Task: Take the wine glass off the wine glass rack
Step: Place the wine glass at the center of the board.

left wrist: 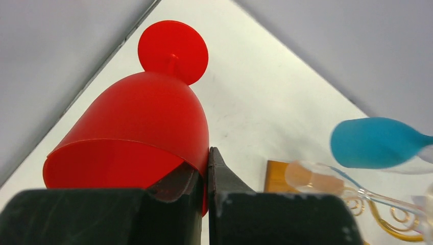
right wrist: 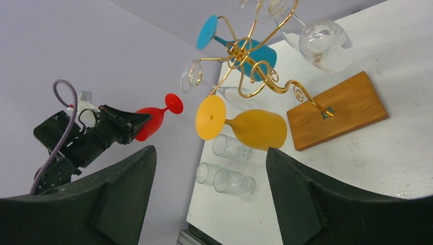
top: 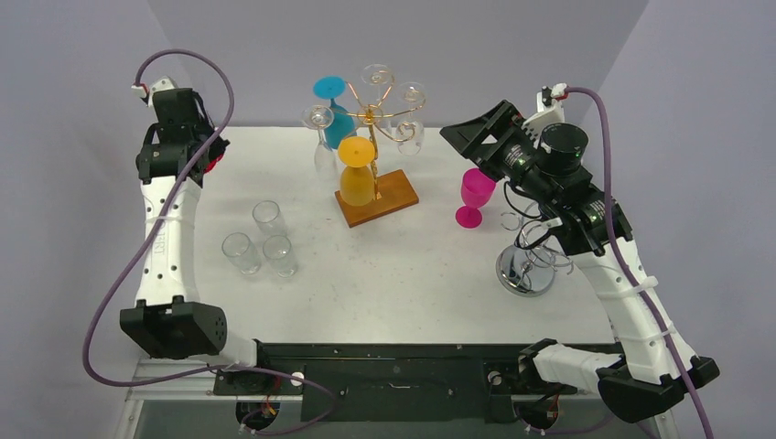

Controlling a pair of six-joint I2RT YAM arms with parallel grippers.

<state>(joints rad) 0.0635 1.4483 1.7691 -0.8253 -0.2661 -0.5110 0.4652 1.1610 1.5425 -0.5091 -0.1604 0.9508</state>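
Wine glass rack point(top: 398, 189) of gold wire, with curled spiral arms on a central stem and a flat brown wooden base, stands on the far middle of the white table point(top: 412, 293). On the arms of the wine glass rack several glasses hang with the foot up: a yellow wine glass point(top: 357, 180) on the near side, a blue wine glass point(top: 339, 117) behind it, and clear wine glasses point(top: 320, 128) on both sides. Well to the left of the rack, the left gripper point(left wrist: 208, 159) is held in the air at the far left edge of the table. Its jaws are pressed together on the rim wall of a red wine glass of opaque plastic point(left wrist: 148, 122), one finger inside the bowl and one outside. This red wine glass is apart from the rack, and its round foot points away from the gripper. To the right of the rack, the right gripper point(top: 471, 128) is raised and turned toward the rack. Its jaws stand wide apart and nothing is between them. Just below it, right of the wooden base, a pink wine glass point(top: 474, 194) stands upright on the table. Further right and nearer, a chrome wire stand with a round silver base point(top: 526, 270) is partly hidden by the right arm. Left of the rack and nearer, three clear short tumblers point(top: 264, 242) stand close together.
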